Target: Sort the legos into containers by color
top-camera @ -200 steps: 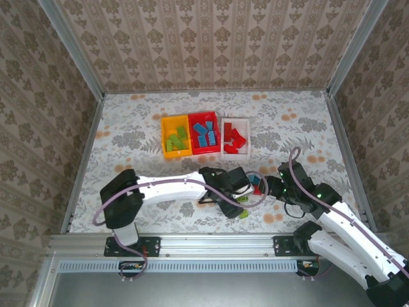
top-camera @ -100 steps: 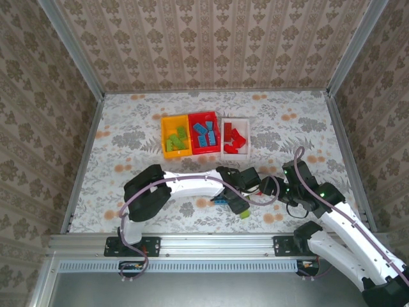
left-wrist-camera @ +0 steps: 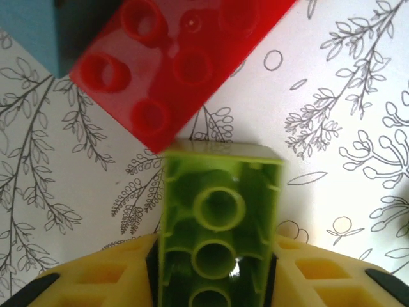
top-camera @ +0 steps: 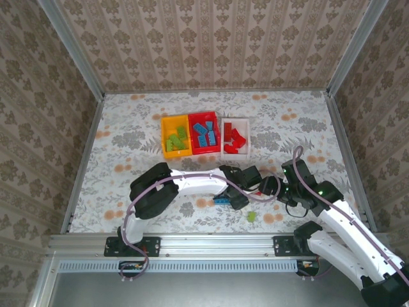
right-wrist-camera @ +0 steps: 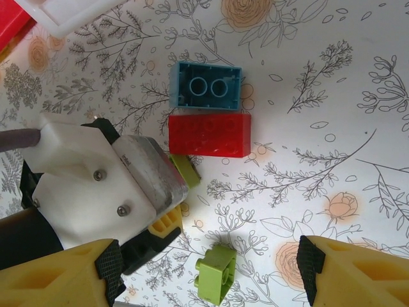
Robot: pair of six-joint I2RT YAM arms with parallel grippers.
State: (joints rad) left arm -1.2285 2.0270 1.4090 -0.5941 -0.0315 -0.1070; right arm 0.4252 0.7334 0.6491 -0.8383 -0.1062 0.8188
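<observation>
Left arm is reaching slightly further right than a second ago: its elbow has shifted to the right and the wrist now sits over the spot where a blue and a red piece lay in the open. On the left wrist camera I have the left end effector (left-wrist-camera: 214, 248) clamped on a lime green brick (left-wrist-camera: 220, 204), a yellow finger (left-wrist-camera: 96, 275) pressed against each side and the brick's hollow underside facing the lens. Just ahead of it lies a red brick (left-wrist-camera: 172, 57), touching a blue brick (left-wrist-camera: 38, 32) at the top corner. The right end effector (right-wrist-camera: 209, 256) hangs released, its fingers spread wide over those same pieces. A second lime brick (top-camera: 252, 217) now stands clear on the worktop (top-camera: 128, 147), where a second ago it sat tight against the left fingers. Another small blue brick (top-camera: 222, 201) shows beside the left forearm. At the far side nothing has moved: the yellow-orange container (top-camera: 163, 135) holds green pieces, the red container (top-camera: 204, 115) blue ones, and the white container (top-camera: 235, 120) red ones.
</observation>
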